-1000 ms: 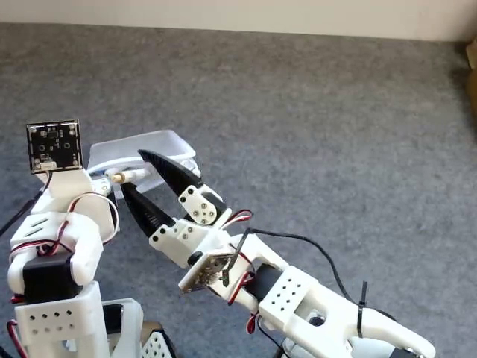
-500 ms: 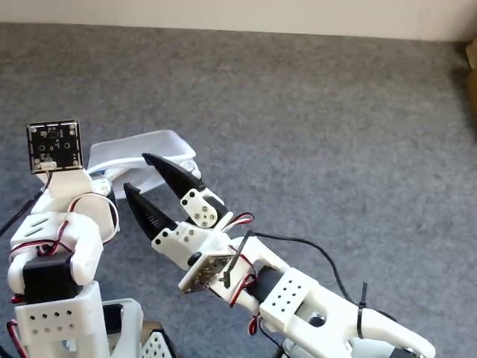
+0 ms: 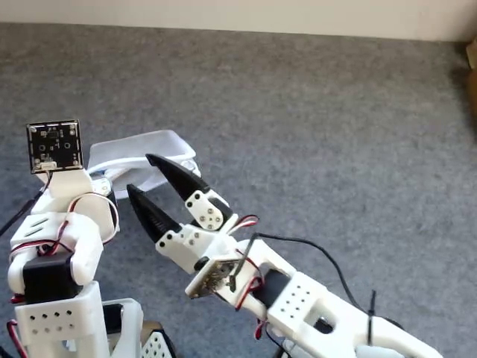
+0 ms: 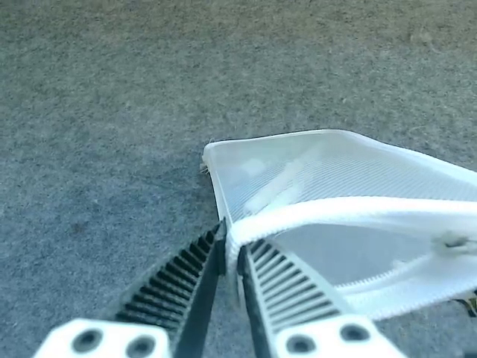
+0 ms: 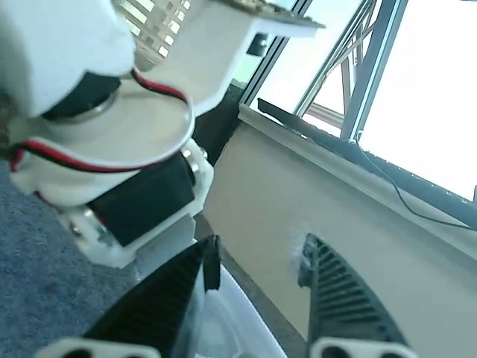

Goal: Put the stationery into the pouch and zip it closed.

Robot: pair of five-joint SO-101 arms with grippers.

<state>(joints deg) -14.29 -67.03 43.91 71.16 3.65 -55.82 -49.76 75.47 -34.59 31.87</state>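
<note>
At the left of the desk (image 3: 335, 112), close before the two arms: pouch (image 3: 153, 145) of translucent white mesh, long axis roughly crosswise to both arms; mouth apparently agape, zip bands apart and converging on the slider (image 4: 452, 241) toward the end away from the held corner; pale elongated shape (image 4: 276, 186) behind the mesh, perhaps stationery already inside, not certain. Left pincer (image 4: 229, 242) narrowed onto the zip band at one corner of the pouch, clamping it. Right pincer (image 3: 140, 174) about half open, gripping nothing; tips just beside the pouch's near side, pouch directly ahead of them. By judgement: right arm the free one for the slider; pull along the long axis toward the clamped corner; left grip as anchor.
</note>
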